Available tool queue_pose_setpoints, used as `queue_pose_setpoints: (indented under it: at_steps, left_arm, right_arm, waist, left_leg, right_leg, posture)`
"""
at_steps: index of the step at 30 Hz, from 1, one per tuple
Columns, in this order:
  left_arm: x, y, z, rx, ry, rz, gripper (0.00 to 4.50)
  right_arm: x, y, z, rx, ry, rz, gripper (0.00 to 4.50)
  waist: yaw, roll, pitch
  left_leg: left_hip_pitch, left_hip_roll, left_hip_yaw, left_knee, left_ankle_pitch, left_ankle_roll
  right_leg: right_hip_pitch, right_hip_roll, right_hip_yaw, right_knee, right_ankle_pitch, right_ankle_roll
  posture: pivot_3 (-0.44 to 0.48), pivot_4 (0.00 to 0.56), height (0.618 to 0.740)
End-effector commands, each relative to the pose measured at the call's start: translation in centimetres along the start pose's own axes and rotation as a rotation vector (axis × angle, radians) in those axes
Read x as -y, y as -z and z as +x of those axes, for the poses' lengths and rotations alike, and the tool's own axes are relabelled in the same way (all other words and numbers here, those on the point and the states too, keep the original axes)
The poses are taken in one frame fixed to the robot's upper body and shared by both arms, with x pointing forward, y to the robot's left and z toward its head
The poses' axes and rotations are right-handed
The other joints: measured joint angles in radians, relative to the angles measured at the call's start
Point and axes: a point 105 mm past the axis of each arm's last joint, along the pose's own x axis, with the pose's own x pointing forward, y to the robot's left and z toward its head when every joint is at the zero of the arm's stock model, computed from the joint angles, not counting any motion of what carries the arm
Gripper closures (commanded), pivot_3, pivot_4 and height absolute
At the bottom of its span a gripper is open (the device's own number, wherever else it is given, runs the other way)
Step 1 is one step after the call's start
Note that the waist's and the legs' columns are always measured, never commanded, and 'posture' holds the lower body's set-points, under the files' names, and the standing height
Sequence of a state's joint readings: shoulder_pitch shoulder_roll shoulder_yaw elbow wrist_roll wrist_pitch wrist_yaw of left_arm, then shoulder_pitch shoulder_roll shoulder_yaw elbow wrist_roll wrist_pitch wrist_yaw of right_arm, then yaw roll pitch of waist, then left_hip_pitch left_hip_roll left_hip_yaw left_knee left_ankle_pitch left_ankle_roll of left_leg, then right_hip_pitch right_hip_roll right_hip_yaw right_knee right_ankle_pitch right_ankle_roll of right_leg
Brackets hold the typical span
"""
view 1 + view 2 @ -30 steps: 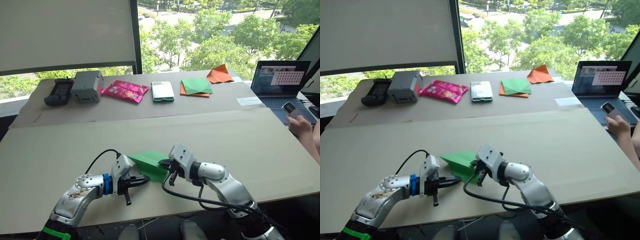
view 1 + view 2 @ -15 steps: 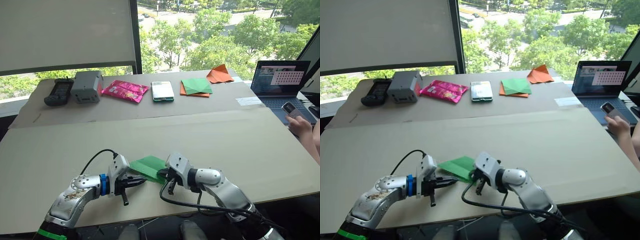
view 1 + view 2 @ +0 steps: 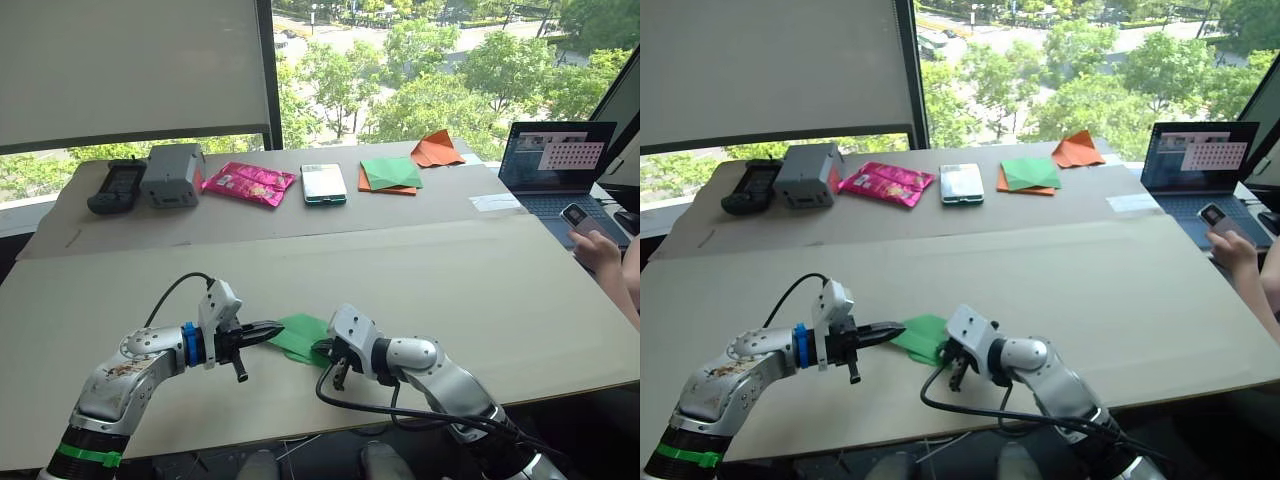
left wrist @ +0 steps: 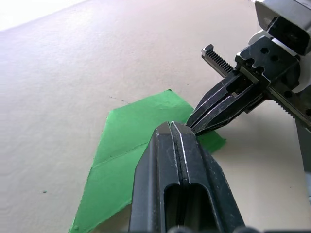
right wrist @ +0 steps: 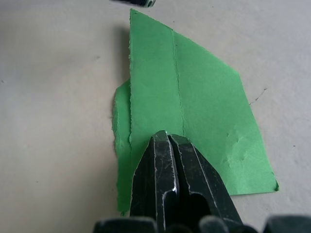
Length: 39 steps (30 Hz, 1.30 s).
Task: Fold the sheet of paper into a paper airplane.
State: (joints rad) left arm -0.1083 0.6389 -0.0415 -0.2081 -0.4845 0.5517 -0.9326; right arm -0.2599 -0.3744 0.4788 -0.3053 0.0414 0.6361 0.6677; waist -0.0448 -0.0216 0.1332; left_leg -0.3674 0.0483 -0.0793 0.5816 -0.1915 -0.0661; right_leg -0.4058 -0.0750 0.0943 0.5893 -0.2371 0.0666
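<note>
At the lower centre of the left eye view, your two claws meet over the sheet of paper (image 3: 300, 336). The right claw (image 3: 326, 350) has its fingers pressed together with no gap, and its tips sit on the near edge of the sheet; whether a layer of paper is pinched between them or merely pressed to the tabletop (image 3: 460, 290) you cannot tell from these pictures. The left claw (image 3: 268, 328) is likewise closed tight, holding nothing, its tips hanging just beside the sheet's left edge and close to the right claw's tips.

The sheet lies flat near the front edge of the tabletop, between the two claws. It shows straight crease lines running along its length and at least one flap doubled under along one side, with one end cut to a slant. So you have some early folds in. There is no narrow dart, no raised fin and no sharp nose yet, so most of the folding looks to be left: the wings and the centre fold, by my judgement.

Farther out, along the upper band of the frame, sit a darker green paper square (image 3: 391, 172), an orange paper piece (image 3: 438, 150) and a pink packet (image 3: 250, 182); a laptop (image 3: 556, 165) stands at the right.
</note>
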Motion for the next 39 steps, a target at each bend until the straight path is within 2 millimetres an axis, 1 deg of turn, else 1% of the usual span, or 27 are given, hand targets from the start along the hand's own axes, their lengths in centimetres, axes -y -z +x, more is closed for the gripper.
queue_pose_setpoints:
  at_steps: [1, 4, 6, 11, 14, 15, 17, 19, 22, 23, 26, 30, 36, 39]
  left_arm:
    - [-0.5, 0.9, 0.6, -0.033, -0.016, 0.045, 4.5]
    - [-0.2, 1.4, 0.8, -0.06, 0.013, 0.055, 4.5]
    - [-0.3, 2.1, 0.9, -0.086, 0.015, 0.062, 4.5]
    - [-0.3, 2.9, 1.1, -0.115, 0.024, 0.06, 4.5]
    - [-0.2, 3.4, 1.1, -0.135, 0.032, 0.063, 4.5]
    - [-0.2, 3.5, 1.1, -0.138, 0.035, 0.065, 4.5]
    - [-0.1, 3.6, 1.1, -0.141, 0.037, 0.068, 4.5]
    - [-0.1, 3.6, 1.1, -0.142, 0.039, 0.07, 4.5]
    - [0.0, 3.5, 1.2, -0.141, 0.043, 0.073, 4.5]
    - [0.0, 3.5, 1.2, -0.142, 0.044, 0.073, 4.5]
    - [0.1, 3.6, 1.2, -0.144, 0.046, 0.076, 4.5]
    - [0.2, 3.5, 1.4, -0.143, 0.05, 0.078, 4.5]
    - [0.2, 3.5, 1.4, -0.143, 0.05, 0.082, 4.5]
    - [0.1, 3.5, 1.4, -0.143, 0.047, 0.084, 4.5]
  right_arm:
    - [0.0, 0.8, -0.1, -0.037, 0.01, -0.005, 4.46]
    - [0.1, 0.6, -0.4, -0.032, 0.019, -0.006, 4.46]
    - [0.2, 0.2, -0.6, -0.021, 0.029, -0.007, 4.46]
    - [0.5, 0.0, -0.9, -0.017, 0.051, -0.007, 4.46]
    - [0.8, -0.5, -1.3, 0.011, 0.078, 0.029, 4.46]
    - [1.1, -0.8, -1.5, 0.028, 0.088, 0.049, 4.03]
    - [1.8, -1.6, -2.1, 0.071, 0.118, 0.092, 3.57]
    - [2.2, -2.1, -2.6, 0.095, 0.138, 0.12, 2.88]
    - [2.9, -2.3, -3.4, 0.115, 0.172, 0.194, 1.77]
    - [2.9, -2.2, -3.6, 0.115, 0.174, 0.209, 1.49]
    - [3.4, -1.1, -3.8, 0.099, 0.2, 0.299, 1.49]
    - [3.2, 0.1, -3.5, 0.077, 0.19, 0.4, 1.49]
    - [2.7, 0.3, -3.3, 0.095, 0.147, 0.525, 1.49]
    - [2.5, 0.8, -3.3, 0.074, 0.138, 0.565, 1.49]
  waist:
    - [0.0, -0.001, 0.0]
    - [0.002, -0.002, 0.001]
    - [0.003, -0.002, 0.001]
    - [0.005, -0.001, 0.001]
    - [0.005, -0.001, 0.001]
    - [0.006, -0.001, 0.001]
    - [0.005, -0.001, 0.001]
    - [0.005, -0.001, 0.001]
    - [0.005, -0.001, 0.001]
    - [0.005, -0.001, 0.001]
    - [0.005, -0.001, 0.001]
    - [0.005, -0.001, 0.001]
    - [0.004, 0.0, 0.001]
    - [0.004, 0.0, 0.001]
  left_leg:
    - [0.0, 0.0, 0.0, 0.0, 0.0, 0.0]
    - [0.0, 0.0, 0.0, 0.0, 0.0, 0.0]
    - [-0.001, 0.0, 0.0, 0.0, 0.0, 0.0]
    - [-0.001, 0.0, 0.0, 0.0, 0.0, 0.0]
    - [-0.001, 0.0, 0.0, 0.0, 0.0, 0.0]
    - [-0.001, 0.0, 0.0, 0.0, 0.0, 0.0]
    - [-0.001, 0.0, 0.0, 0.0, 0.0, 0.0]
    - [-0.001, 0.0, 0.0, 0.0, 0.0, 0.0]
    - [-0.001, 0.0, 0.0, 0.0, 0.0, 0.0]
    - [-0.001, 0.0, 0.0, 0.0, 0.0, 0.0]
    - [-0.001, 0.0, 0.0, 0.0, 0.0, 0.0]
    - [-0.001, 0.0, 0.0, 0.0, 0.0, 0.0]
    - [-0.001, 0.0, 0.0, -0.001, 0.0, 0.0]
    - [-0.001, 0.0, 0.0, -0.001, 0.0, 0.0]
  right_leg:
    - [0.0, 0.0, 0.0, 0.0, 0.0, 0.0]
    - [0.0, 0.001, 0.0, 0.001, 0.0, 0.0]
    - [0.0, 0.0, 0.0, 0.001, 0.0, 0.0]
    - [0.0, 0.0, 0.0, 0.0, 0.0, 0.0]
    - [0.0, -0.001, 0.0, 0.0, 0.0, 0.0]
    - [0.0, -0.001, 0.0, 0.0, 0.0, 0.0]
    - [0.0, -0.001, 0.0, 0.0, 0.0, 0.0]
    - [0.0, -0.001, 0.0, 0.0, 0.0, 0.0]
    - [0.0, 0.0, 0.0, 0.0, 0.0, 0.0]
    - [0.0, 0.0, 0.0, 0.0, 0.0, 0.0]
    - [0.0, -0.001, 0.0, 0.0, 0.0, 0.0]
    - [0.0, -0.001, 0.0, 0.0, 0.0, 0.0]
    - [0.0, -0.001, 0.0, -0.001, 0.0, 0.0]
    - [0.0, -0.001, 0.0, -0.002, 0.0, 0.0]
  posture:
    - [0.0, 0.15, 0.732]
    - [0.0, 0.15, 0.732]
    - [0.0, 0.15, 0.732]
    - [0.0, 0.15, 0.732]
    - [0.0, 0.15, 0.732]
    - [0.0, 0.15, 0.732]
    - [0.0, 0.15, 0.732]
    - [0.0, 0.15, 0.732]
    - [0.0, 0.15, 0.732]
    - [0.0, 0.15, 0.732]
    - [0.0, 0.15, 0.732]
    - [0.0, 0.15, 0.732]
    - [0.0, 0.15, 0.732]
    - [0.0, 0.15, 0.732]
